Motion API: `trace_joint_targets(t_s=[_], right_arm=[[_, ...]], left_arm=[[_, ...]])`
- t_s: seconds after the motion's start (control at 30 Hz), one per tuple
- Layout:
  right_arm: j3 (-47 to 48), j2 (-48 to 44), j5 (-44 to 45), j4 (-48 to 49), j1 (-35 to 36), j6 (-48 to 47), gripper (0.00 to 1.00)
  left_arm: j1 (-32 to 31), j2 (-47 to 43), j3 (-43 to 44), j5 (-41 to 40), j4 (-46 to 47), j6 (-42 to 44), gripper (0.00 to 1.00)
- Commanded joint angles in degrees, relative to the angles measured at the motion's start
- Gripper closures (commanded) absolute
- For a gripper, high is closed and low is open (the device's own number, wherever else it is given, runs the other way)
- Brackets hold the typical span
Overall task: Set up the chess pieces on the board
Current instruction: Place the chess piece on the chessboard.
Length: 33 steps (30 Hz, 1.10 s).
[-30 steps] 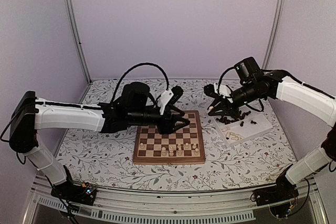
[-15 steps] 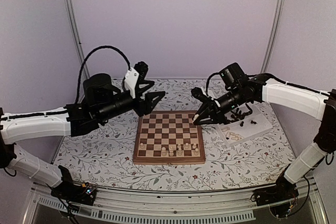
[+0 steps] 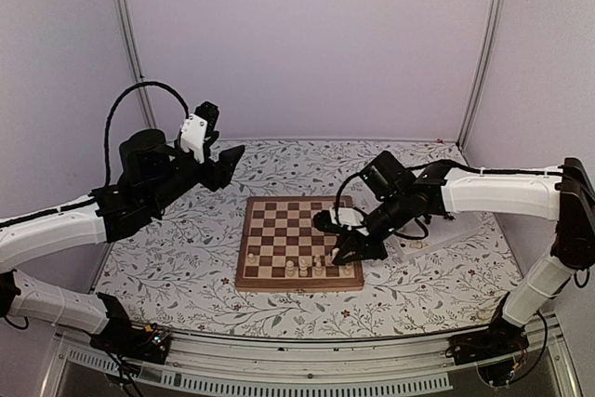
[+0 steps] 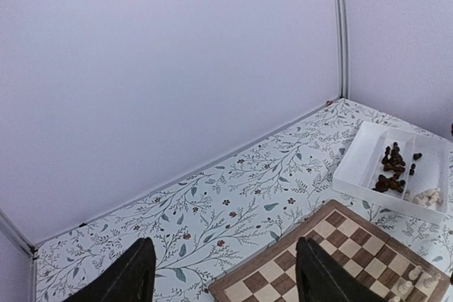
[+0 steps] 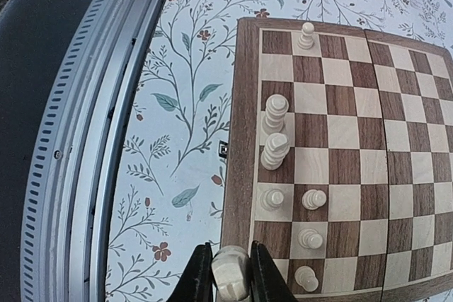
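Observation:
The board (image 3: 284,230) lies mid-table, with several cream chess pieces (image 3: 304,268) along its near right rows. In the right wrist view those cream chess pieces (image 5: 274,150) stand on squares by the board (image 5: 340,90) edge. My right gripper (image 5: 231,278) is shut on a pale cream piece (image 5: 230,268), hanging over the board's border at its near right corner; from above the right gripper (image 3: 346,250) sits low there. My left gripper (image 3: 228,159) is raised off the board's far left corner. The left gripper (image 4: 226,274) stands open and empty above the table.
A white partitioned tray (image 4: 368,143) at the right holds dark pieces (image 4: 391,171) and a few cream ones (image 4: 427,196). From above, the tray (image 3: 465,222) is partly covered by my right arm. Walls and metal posts close in the floral table.
My left arm has lifted off the board and drawn back left, its jaws widening. My right arm has swung from the tray to the board's near right corner, carrying the cream piece.

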Motion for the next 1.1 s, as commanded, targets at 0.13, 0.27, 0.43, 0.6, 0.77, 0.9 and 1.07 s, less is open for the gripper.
trace_joint_targets(t_s=[0.13,0.27,0.43,0.6,0.77,0.9,1.07], right_arm=[[-0.66,4.42,5.86,3.20,1.73,1.50,0.86],[-0.09,5.88,6.09,3.47,2.15,1.80,0.86],[-0.10,7.10,6.93,3.95,2.78,2.12,0.86],[0.19,8.00,7.99,4.44,2.96,2.58,0.86],[0.80,9.22,8.86,4.46,2.95,3.10,0.85],[0.75,9.61,9.33,4.54,2.96,3.29,0.85],[0.75,9.87,9.65,4.72,2.99,3.38,0.85]], left_arm=[[0.77,-1.08,-0.98,-0.19,-0.24,0.36,0.30],[0.77,-1.12,-1.15,-0.21,-0.32,0.28,0.31],[0.77,-0.58,-0.92,0.36,-0.46,0.21,0.30],[0.77,-0.29,-0.81,1.01,-0.66,-0.05,0.30],[0.77,-0.11,-0.72,1.29,-0.84,-0.30,0.30],[0.77,0.06,-0.64,1.70,-0.96,-0.42,0.30],[0.77,0.40,-0.50,2.06,-1.19,-0.61,0.30]])
